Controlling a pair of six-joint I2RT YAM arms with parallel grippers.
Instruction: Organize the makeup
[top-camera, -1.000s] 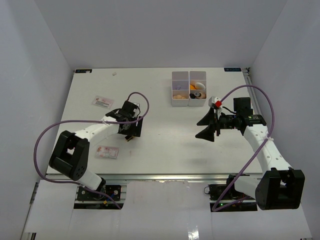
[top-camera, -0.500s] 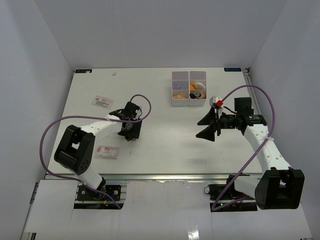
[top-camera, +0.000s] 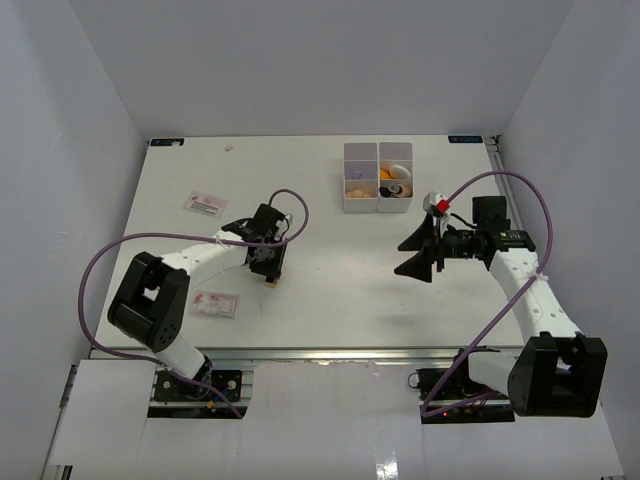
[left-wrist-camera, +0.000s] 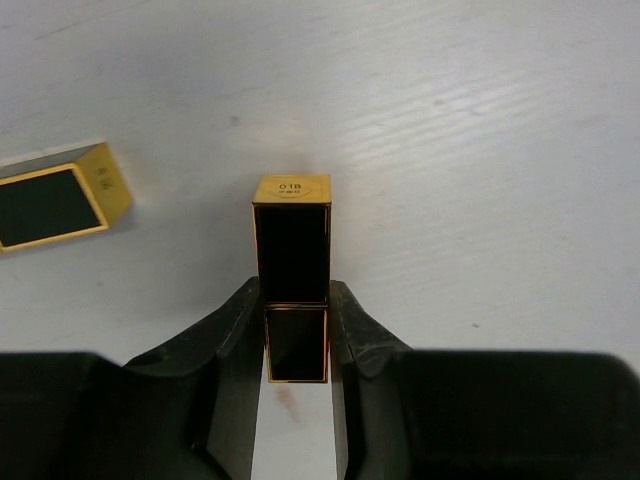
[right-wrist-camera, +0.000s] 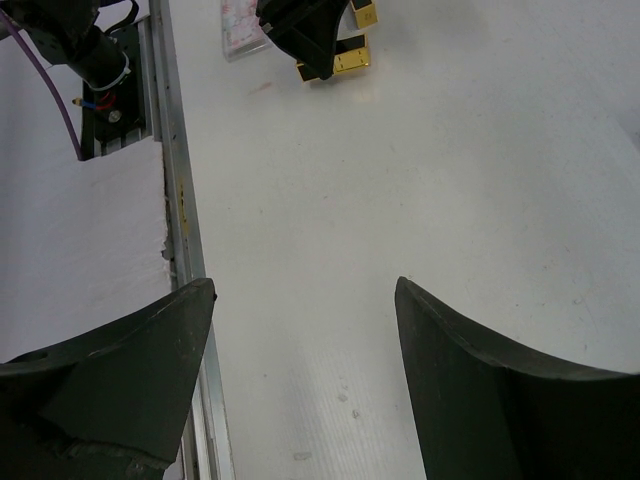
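From above, the left pincer (top-camera: 268, 263) lay low over the table (top-camera: 340, 300), and only a speck of the black-and-gold lipstick tube (top-camera: 268, 282) showed at its tip. The right pincer (top-camera: 420, 252) stood well apart from it, released and spread wide with nothing between its jaws. One white compartment box (top-camera: 377, 207) sat beyond and between the two pincers; the tan and orange items inside were too small to name. Two flat packets lay to the left of the left pincer, one farther out (top-camera: 205, 204) and one nearer the bases (top-camera: 215, 303).

The left wrist camera showed one square-sided lipstick tube (left-wrist-camera: 291, 240), glossy black with gold edges and a gold end marked "01B". It was held at a tilt, its base between the fingers (left-wrist-camera: 232, 335), which were clenched against both its sides. A second black-and-gold piece (left-wrist-camera: 55, 200) lay apart, ahead and to the left.

The right wrist camera showed its own pincer (right-wrist-camera: 303, 290) gaping over bare table. The left pincer (right-wrist-camera: 300, 35) was far ahead, with the tube (right-wrist-camera: 342, 62) in it.
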